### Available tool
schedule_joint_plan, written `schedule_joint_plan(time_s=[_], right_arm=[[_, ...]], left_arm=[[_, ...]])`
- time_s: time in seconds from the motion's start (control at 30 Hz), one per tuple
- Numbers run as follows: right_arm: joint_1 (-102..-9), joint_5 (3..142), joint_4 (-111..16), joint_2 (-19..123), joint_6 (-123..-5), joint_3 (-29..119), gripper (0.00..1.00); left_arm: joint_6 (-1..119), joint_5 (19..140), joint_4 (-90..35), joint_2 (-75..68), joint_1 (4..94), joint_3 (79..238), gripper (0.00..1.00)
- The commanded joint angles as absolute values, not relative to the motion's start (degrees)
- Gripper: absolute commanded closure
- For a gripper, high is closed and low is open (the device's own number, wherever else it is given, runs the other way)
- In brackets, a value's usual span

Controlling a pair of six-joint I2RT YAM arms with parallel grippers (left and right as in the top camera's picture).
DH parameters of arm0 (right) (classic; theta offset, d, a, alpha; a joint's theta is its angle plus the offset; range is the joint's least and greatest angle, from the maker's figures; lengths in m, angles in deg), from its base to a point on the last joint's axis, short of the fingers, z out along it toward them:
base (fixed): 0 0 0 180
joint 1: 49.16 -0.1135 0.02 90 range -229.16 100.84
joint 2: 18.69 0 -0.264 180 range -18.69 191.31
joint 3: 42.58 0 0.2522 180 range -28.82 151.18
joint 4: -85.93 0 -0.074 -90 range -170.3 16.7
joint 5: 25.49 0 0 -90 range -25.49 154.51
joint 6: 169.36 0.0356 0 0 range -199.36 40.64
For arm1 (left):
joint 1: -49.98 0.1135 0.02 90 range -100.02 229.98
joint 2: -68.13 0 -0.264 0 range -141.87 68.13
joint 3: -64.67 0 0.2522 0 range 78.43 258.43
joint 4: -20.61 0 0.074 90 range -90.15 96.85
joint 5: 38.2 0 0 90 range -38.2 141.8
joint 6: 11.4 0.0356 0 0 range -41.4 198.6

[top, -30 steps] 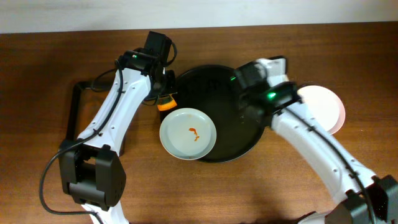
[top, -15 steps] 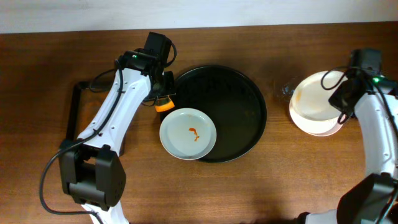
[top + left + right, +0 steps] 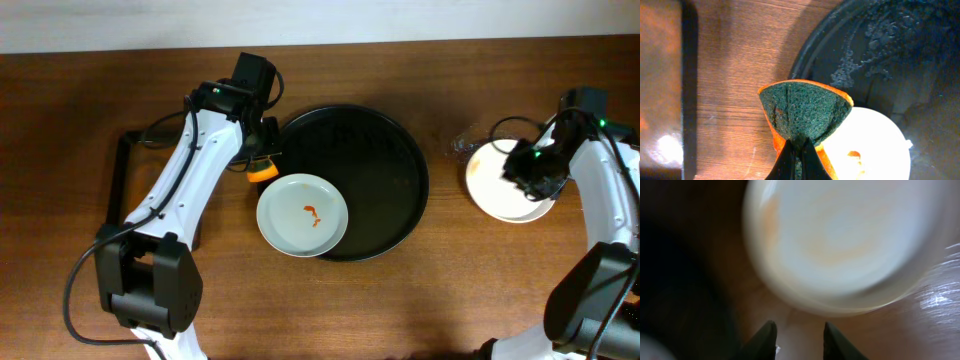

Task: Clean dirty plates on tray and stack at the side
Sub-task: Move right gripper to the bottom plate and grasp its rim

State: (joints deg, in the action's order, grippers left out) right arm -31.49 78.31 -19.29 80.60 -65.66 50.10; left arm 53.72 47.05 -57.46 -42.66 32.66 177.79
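A white plate (image 3: 302,214) with an orange smear lies on the front left of the round black tray (image 3: 385,170); it also shows in the left wrist view (image 3: 870,145). My left gripper (image 3: 262,160) is shut on an orange sponge with a green scouring face (image 3: 805,114), held at the tray's left rim just behind the plate. A stack of white plates (image 3: 495,180) sits on the table at the right, blurred in the right wrist view (image 3: 845,240). My right gripper (image 3: 527,172) is open and empty above that stack.
A black rectangular frame (image 3: 125,180) lies on the table at the left. A small wet patch (image 3: 458,145) shines between tray and stack. Water drops (image 3: 875,45) cover the tray's bare surface.
My right arm swung from over the tray to the right side, and a white plate now lies on the stack there. The right gripper is still moving above it. The left arm stayed still.
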Motion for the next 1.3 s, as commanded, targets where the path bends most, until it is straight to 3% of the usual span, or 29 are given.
schedule_joint_plan(time_s=[0.0, 0.17, 0.33, 0.5, 0.67, 0.87, 1.0, 1.27], right_arm=[[-38.17, 96.06, -12.60, 78.96, -75.76, 50.23, 0.68], [-50.59, 98.97, -6.88, 78.96, -74.65, 49.81, 0.68], [-63.59, 99.91, -8.32, 78.96, -60.83, 48.96, 0.68], [-75.29, 99.87, -15.36, 78.96, -45.75, 46.45, 0.68], [-85.21, 99.62, -30.18, 78.96, -24.73, 40.24, 0.72], [-91.96, 91.54, -37.85, 79.09, -12.97, 37.33, 0.70], [-93.60, 85.90, -38.94, 79.09, -8.77, 37.33, 0.54], [-95.02, 81.35, -45.32, 79.18, 3.05, 36.59, 0.59]], left_arm=[[54.90, 43.99, -57.75, -40.91, 33.60, 178.99, 1.00], [54.90, 44.14, -58.80, -40.91, 36.62, 178.99, 1.00], [55.38, 46.48, -58.73, -40.91, 38.37, 178.99, 1.00], [57.46, 46.46, -58.62, -40.91, 38.54, 178.99, 1.00], [57.70, 46.46, -58.62, -40.91, 38.54, 178.99, 1.00], [57.70, 46.48, -58.69, -40.91, 38.54, 178.99, 1.00], [57.70, 46.48, -58.91, -40.91, 38.54, 178.99, 1.00], [57.68, 46.48, -59.45, -40.91, 38.54, 178.99, 1.00]])
